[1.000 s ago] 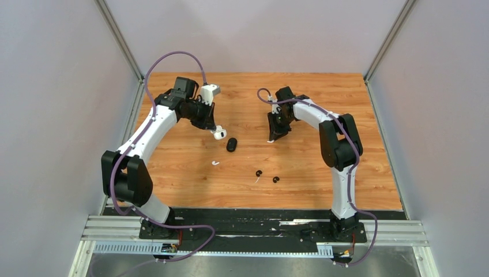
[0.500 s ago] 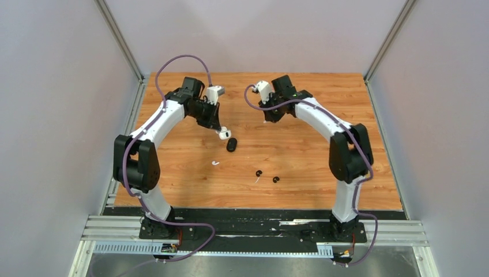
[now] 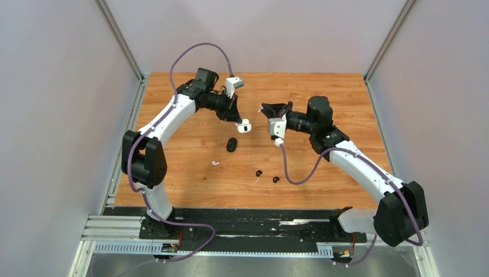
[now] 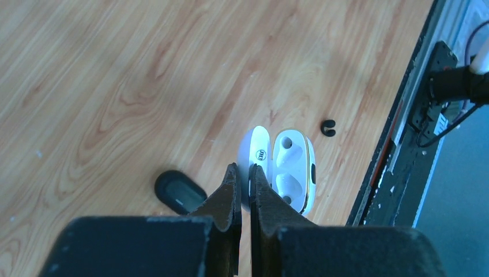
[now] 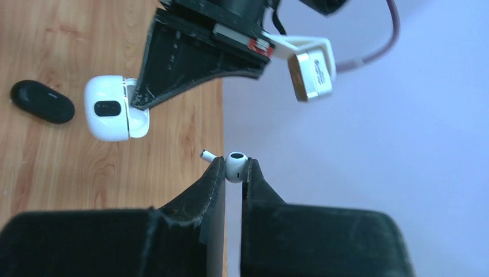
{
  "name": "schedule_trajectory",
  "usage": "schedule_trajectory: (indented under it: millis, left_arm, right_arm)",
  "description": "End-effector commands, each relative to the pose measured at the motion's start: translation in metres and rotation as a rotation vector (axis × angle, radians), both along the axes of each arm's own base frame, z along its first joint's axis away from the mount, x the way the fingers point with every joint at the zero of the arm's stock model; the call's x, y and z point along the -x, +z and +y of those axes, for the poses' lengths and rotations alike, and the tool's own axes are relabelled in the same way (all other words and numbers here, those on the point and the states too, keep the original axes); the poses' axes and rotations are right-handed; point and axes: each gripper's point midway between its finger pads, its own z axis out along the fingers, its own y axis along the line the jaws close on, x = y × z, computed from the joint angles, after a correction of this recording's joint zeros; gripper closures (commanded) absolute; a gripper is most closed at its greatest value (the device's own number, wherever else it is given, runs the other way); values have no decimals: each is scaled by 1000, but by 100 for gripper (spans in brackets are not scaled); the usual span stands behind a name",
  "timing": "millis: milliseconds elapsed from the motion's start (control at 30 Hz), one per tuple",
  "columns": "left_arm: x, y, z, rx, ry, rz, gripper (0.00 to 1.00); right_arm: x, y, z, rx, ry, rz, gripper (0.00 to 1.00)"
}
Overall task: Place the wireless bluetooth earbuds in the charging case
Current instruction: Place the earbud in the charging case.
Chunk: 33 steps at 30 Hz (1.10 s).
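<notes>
Earbuds lie in different spots. One white earbud (image 5: 235,166) is pinched tight between the fingers of the right hand (image 5: 233,174), up in the air. Only the right wrist view shows it clearly. From the top it is just a small white spot.

The left hand (image 4: 243,171) is clenched on the lid of the open white case (image 4: 292,167) and holds it above the bench (image 3: 346,98), just left of the right hand. The left wrist view looks into the case, and two holes show inside.

Only the top view shows the other white earbud (image 3: 215,163), lying on the bench near the black case (image 3: 232,144). It also shows two black earbuds (image 3: 259,172), nearer and a bit apart. The left wrist view sees just one of them.
</notes>
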Motion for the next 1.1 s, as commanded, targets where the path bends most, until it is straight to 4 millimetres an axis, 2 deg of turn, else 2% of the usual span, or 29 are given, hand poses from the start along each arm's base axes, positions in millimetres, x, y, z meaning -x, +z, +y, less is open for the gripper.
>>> schedule_trajectory:
  millis: [0,100,267,367,400,433,467,500,533,800,967,1067]
  left_arm:
    - [14,28,-20,49,-140,-137,100]
    - [23,27,-27,24,-169,-180,100]
    - [29,33,-30,-8,-193,-253,100]
    - [26,35,-27,-31,-181,-302,100]
    - [24,42,-27,-23,-176,-336,100]
    - [23,40,-26,-27,-170,-347,100]
    - [20,51,-26,-15,-160,-402,100]
    - [21,47,-24,-17,-155,-408,100]
    - [20,51,-23,-9,-148,-445,100]
    - [18,69,-24,14,-133,-594,100]
    - [16,81,-28,-3,-149,-785,100]
    - [17,78,-28,-29,-169,-833,100]
  right_arm:
    - [41,18,15,78,247,-285,100]
    - [53,13,16,116,297,-330,100]
    - [61,4,18,154,337,-376,100]
    - [66,-7,18,186,369,-364,100]
    - [67,-11,18,198,378,-363,100]
    - [68,-14,18,207,382,-361,100]
    - [69,-17,17,217,388,-364,100]
    - [69,-19,17,225,391,-369,100]
    - [69,-21,17,232,394,-374,100]
    - [56,-31,25,247,344,-413,100]
    - [44,-25,36,232,312,-470,100]
    - [39,-24,39,237,301,-477,100]
